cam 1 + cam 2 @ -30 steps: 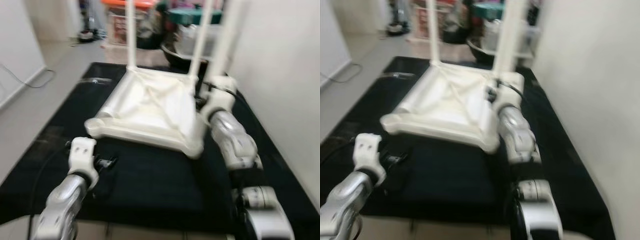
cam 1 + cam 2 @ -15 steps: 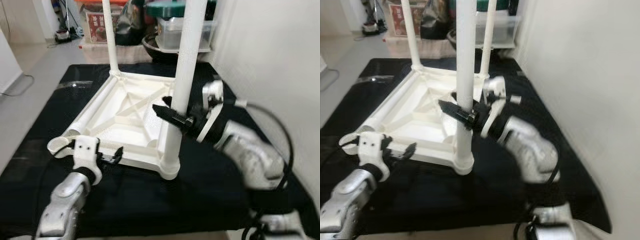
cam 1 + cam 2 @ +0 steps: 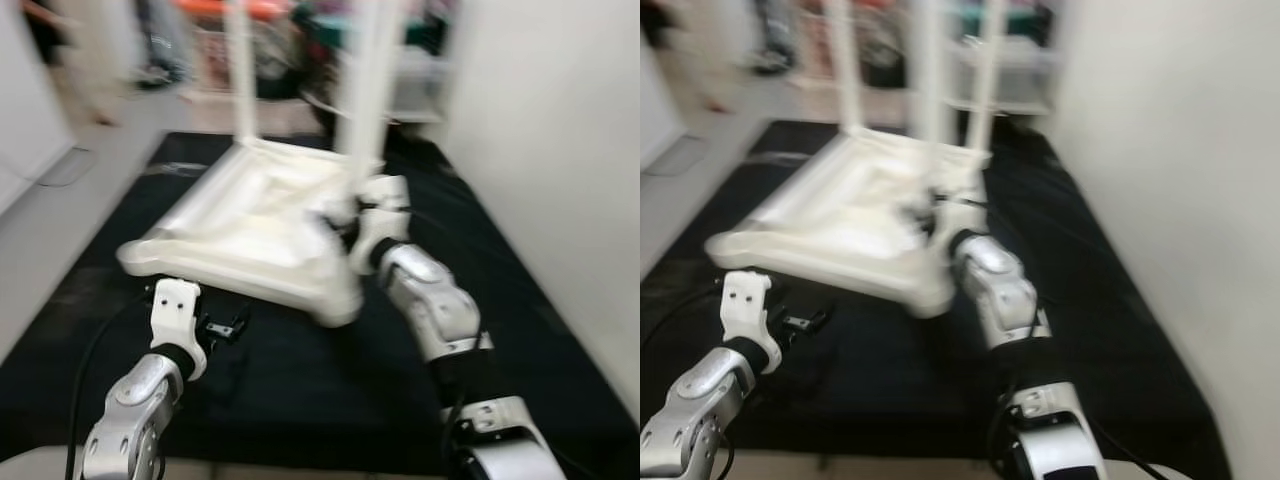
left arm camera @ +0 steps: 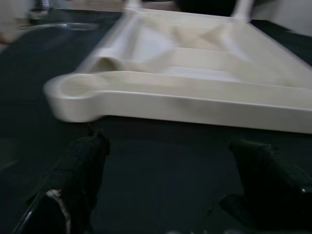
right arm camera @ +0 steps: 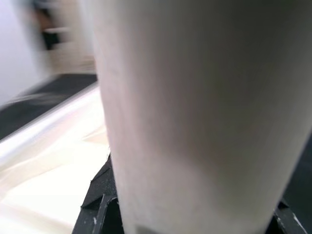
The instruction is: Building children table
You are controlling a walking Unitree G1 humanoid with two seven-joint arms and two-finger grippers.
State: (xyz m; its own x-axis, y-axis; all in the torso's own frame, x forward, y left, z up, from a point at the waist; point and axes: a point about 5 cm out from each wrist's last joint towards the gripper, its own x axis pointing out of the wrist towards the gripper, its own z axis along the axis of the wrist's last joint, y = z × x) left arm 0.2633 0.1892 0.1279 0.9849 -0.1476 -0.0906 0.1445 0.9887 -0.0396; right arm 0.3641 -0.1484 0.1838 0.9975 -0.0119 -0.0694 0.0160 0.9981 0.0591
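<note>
Blurred room with a pale floor (image 3: 60, 230), a white wall (image 3: 560, 150) along the robot's right and, spread over a raised work table, a large black mat (image 3: 300, 380). On the mat, the white children's table top (image 3: 260, 225), upside down, ribbed underside facing up, taking up the mat's middle and far part. Rising upright from the top's corners, white table legs: one at the far left corner (image 3: 240, 70), one at the far right corner (image 3: 985, 75), and a thick one at the near right corner (image 3: 368, 90). Beyond the top's far edge, past the mat, a cluttered row of storage containers (image 3: 415, 65), among them something orange and something green, contents too smeared to tell. Right claw (image 3: 345, 215) at the near right corner of the top, black fingers (image 5: 97, 200) spread to either side of the thick leg (image 5: 195, 122) and close against it near its foot; whether actually squeezing, cannot tell. Left claw (image 3: 222, 328) low over the mat just in front of the top's near left corner, fingers (image 4: 80, 170) spread wide and holding nothing, the rounded empty corner socket (image 4: 78, 90) straight ahead of them.
</note>
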